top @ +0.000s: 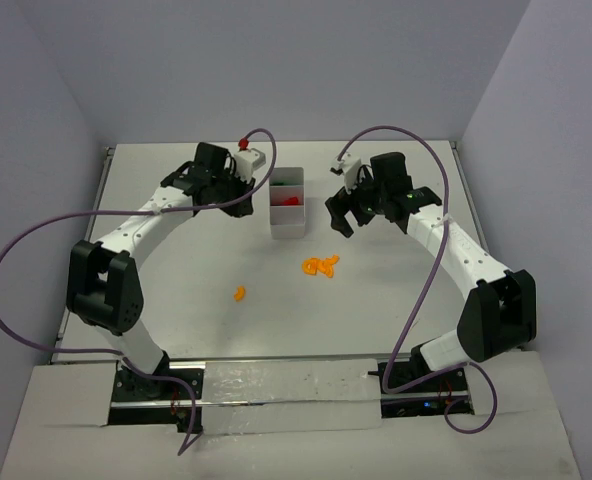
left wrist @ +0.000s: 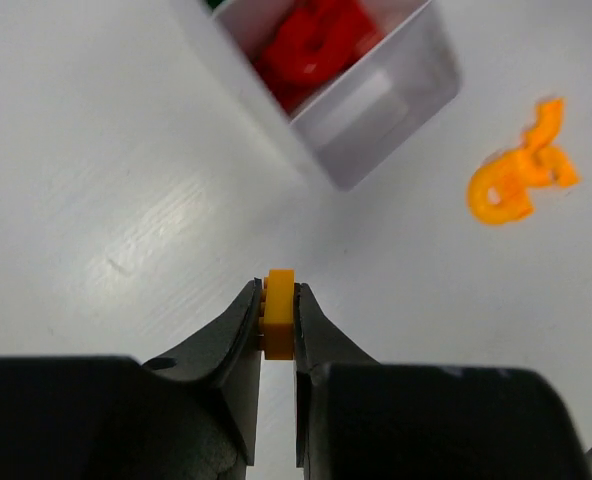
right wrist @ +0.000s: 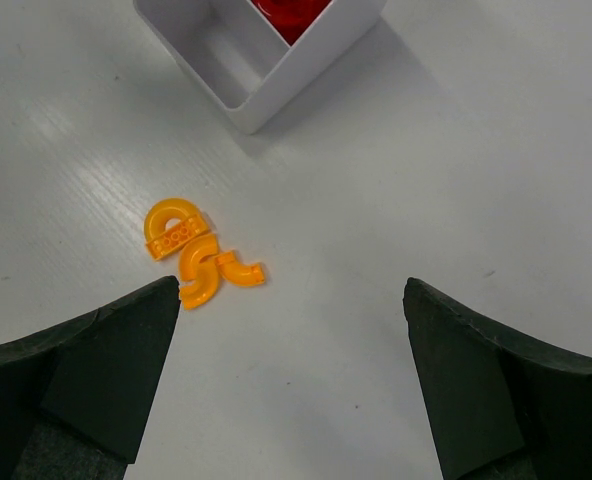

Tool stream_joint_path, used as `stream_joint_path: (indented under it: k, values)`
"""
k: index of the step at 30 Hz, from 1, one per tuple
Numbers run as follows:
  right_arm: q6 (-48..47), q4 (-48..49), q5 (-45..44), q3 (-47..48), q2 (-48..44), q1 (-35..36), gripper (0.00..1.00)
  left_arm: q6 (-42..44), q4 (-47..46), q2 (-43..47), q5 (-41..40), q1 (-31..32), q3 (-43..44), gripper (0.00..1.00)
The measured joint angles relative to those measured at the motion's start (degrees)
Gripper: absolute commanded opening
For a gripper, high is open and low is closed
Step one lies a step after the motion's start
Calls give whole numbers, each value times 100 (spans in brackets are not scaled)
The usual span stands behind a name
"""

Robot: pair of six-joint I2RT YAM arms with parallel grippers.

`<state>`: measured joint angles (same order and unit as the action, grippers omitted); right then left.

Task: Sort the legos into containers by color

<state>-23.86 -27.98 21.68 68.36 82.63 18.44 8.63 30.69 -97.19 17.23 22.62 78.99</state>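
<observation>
1. Tray first: sitting lengthwise toward the far edge of the flat white table [top: 376, 320], about midway between its left and right edges. Meaning a narrow white plastic tray [top: 287, 228] of three square open-topped compartments in a row.
2. Holding bright red plastic legos [top: 292, 200] in the middle compartment and dark green pieces [top: 279, 183] in the far one, too small to make out in shape.
3. Lying loose on the table just off the tray's near right corner: a cluster of orange curved plastic legos [right wrist: 191, 250], touching one another, one arch showing a studded strip.
4. Lying alone, well apart from that cluster, to its left and closer to the table's near edge: a single small orange lego piece [top: 239, 293].
5. Pinching a small orange studded lego brick [left wrist: 279, 325] edge-on between the black fingers of the left gripper [left wrist: 278, 300], jaws standing narrow and pressing both faces of the brick.
6. Hanging beside the tray's left wall, toward its far end in the overhead view. Held well clear of the table.
7. Spreading wide and gripping nothing: the right gripper [right wrist: 291, 295], its two black fingers framing the table surface. Showing the orange cluster just ahead of its left finger and the tray's near end farther ahead.
8. Hovering to the right of the tray, near it but not touching.
</observation>
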Motion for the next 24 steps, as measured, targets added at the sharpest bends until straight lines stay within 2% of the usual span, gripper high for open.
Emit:
stream_joint_path:
  k: [5, 12, 24]
  values:
    - [238, -11, -70, -154, -7, -7, 100, -353, -229, -145, 0, 330, 336, 5]
    - [402, -4, -110, -352, -41, -7, 100, -822, -377, -740, -35, 511, 632, 6]
    - [549, -186, -572, -194, -55, -7, 100, -1018, -426, -1286, -166, 862, 1098, 11]
